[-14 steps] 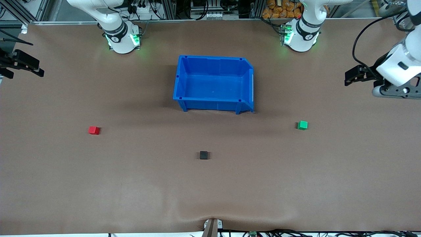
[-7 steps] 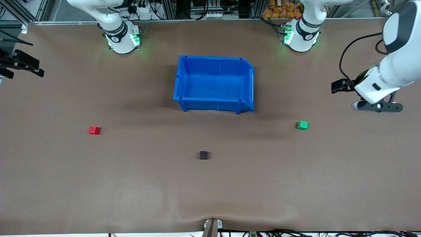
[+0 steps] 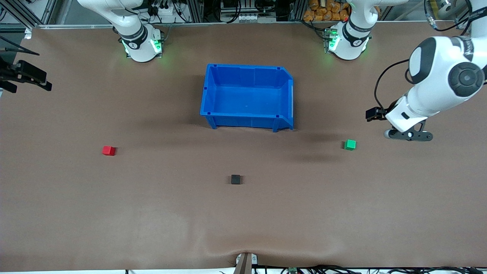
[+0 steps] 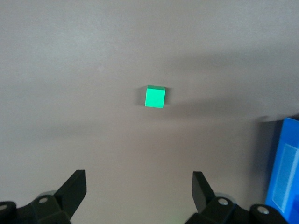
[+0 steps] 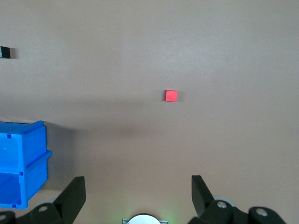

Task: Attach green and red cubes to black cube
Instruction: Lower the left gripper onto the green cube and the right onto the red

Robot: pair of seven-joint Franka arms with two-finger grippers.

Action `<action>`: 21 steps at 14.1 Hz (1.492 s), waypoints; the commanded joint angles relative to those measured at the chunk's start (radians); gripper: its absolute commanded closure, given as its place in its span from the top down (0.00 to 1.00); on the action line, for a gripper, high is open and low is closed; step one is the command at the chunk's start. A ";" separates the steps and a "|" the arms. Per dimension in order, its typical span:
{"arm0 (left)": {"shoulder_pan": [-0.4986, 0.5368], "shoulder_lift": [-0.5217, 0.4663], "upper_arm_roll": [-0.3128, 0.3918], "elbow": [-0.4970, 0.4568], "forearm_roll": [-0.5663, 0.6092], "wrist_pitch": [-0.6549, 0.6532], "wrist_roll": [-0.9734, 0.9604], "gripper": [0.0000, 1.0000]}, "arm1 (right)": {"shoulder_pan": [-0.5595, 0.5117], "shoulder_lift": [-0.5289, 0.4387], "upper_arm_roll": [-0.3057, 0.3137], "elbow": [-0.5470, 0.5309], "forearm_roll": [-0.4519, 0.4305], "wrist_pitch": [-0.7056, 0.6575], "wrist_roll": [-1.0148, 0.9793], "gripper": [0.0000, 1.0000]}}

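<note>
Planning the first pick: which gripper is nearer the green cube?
Left. The left gripper hangs high above the table near the green cube, jaws open. The right gripper waits at the right arm's end of the table.

The left gripper [image 3: 374, 114] has come down almost straight — now over bare table near the green cube [image 3: 350, 144] (fingers spread wide).
</note>
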 commanded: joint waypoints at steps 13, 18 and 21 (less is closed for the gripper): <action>-0.004 0.287 -0.001 -0.174 -0.009 0.541 -0.041 1.00 | -0.105 0.469 -0.004 0.004 0.008 0.209 -0.002 1.00; -0.016 0.360 -0.001 -0.162 0.008 0.626 -0.052 1.00 | -0.110 0.670 -0.002 -0.001 0.009 0.383 -0.007 1.00; -0.015 0.387 0.000 -0.139 0.019 0.628 -0.024 1.00 | -0.098 0.689 -0.001 -0.030 0.009 0.412 -0.008 0.99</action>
